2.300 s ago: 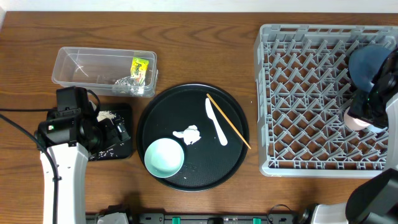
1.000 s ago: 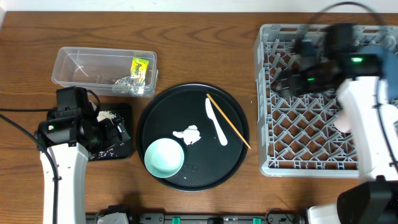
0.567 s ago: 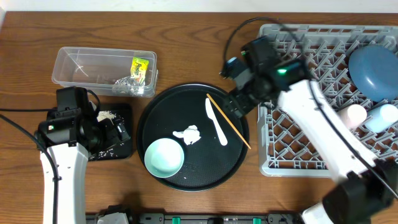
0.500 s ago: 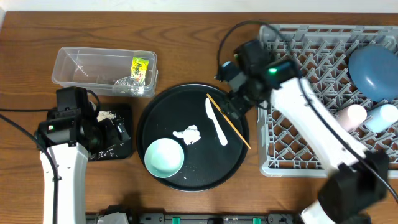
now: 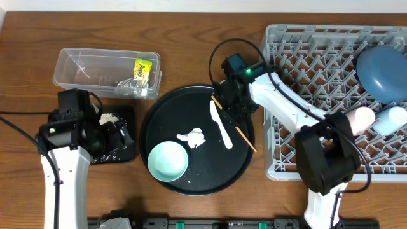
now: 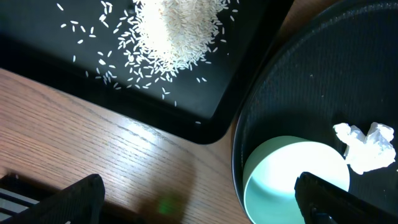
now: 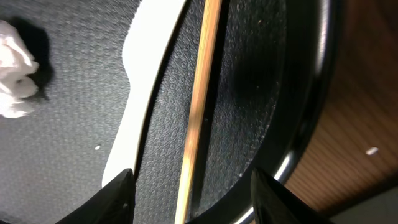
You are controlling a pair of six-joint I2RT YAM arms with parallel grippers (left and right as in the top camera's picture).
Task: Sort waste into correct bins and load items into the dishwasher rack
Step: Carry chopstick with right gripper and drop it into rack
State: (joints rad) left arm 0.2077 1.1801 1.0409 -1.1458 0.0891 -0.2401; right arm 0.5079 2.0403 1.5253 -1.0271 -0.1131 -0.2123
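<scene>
My right gripper (image 5: 234, 109) is open and low over the round black tray, its fingers astride a thin wooden chopstick (image 7: 200, 118) without touching it. The white plastic knife (image 7: 146, 93) lies just left of the chopstick, and the crumpled tissue (image 5: 193, 137) lies beyond it. The mint-green bowl (image 5: 168, 160) sits at the tray's front left. My left gripper (image 5: 122, 132) is open and empty over the shallow black tray (image 5: 127, 152), which holds rice grains (image 6: 174, 31). The clear tub (image 5: 76, 67) holds the yellow-green wrapper (image 5: 144, 68) and silvery wrapping (image 5: 130, 84).
The grey rack (image 5: 318, 108) at the right holds the dark blue bowl (image 5: 380, 73), a pink cup (image 5: 362, 117) and a pale blue cup (image 5: 391, 119). The round black tray (image 5: 191, 181) lies between the bins and the rack. My right arm reaches from the rack's front across its left edge.
My right arm has swung from the rack's right side leftward to the round tray and come down over the chopstick. The blue bowl and cups now show in the rack. The left arm is still.
</scene>
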